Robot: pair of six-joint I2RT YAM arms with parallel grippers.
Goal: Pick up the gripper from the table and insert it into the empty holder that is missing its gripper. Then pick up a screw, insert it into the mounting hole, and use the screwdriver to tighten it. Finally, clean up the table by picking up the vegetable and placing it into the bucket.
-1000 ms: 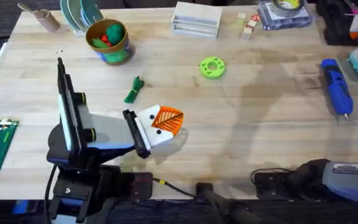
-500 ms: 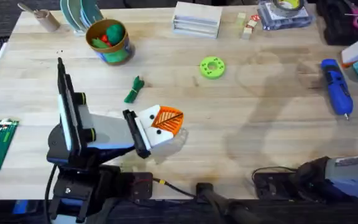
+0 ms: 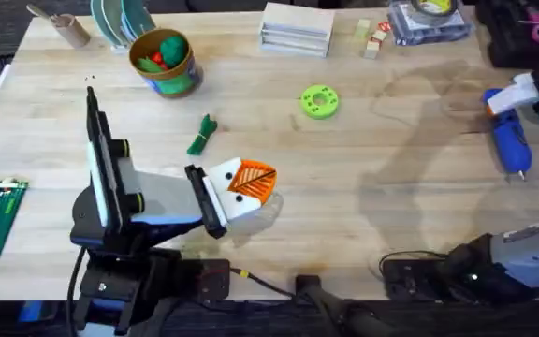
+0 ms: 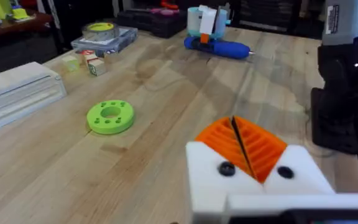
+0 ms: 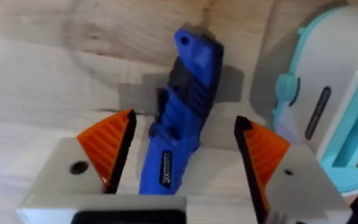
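Moved: the right tool (image 3: 522, 94), which was over the white and teal box at the far right edge a second ago, is now hanging over the handle end of the screwdriver (image 3: 508, 133); nothing else on the surface (image 3: 391, 197) is shifting.
Right tool: its orange pads (image 5: 112, 144) are standing wide apart, one on each side of the blue handle (image 5: 180, 124), with a gap on both sides, so it is gripping nothing.
Screwdriver: lying flat at the far right of the surface, metal tip pointing toward the near edge, just beside a white and teal box (image 5: 334, 99).
Left tool: (image 3: 249, 183) resting low over the surface near the middle-left, its two orange pads (image 4: 244, 144) pressed together with only a thin dark seam between them, holding nothing.
Vegetable: (image 3: 201, 136) lying on the surface between the bucket and the left tool, touching neither.
Bucket: (image 3: 164, 62) standing upright at the far left, with a green and a red toy inside.
Green ring: (image 3: 319, 101) lying flat near the middle, well apart from both tools.
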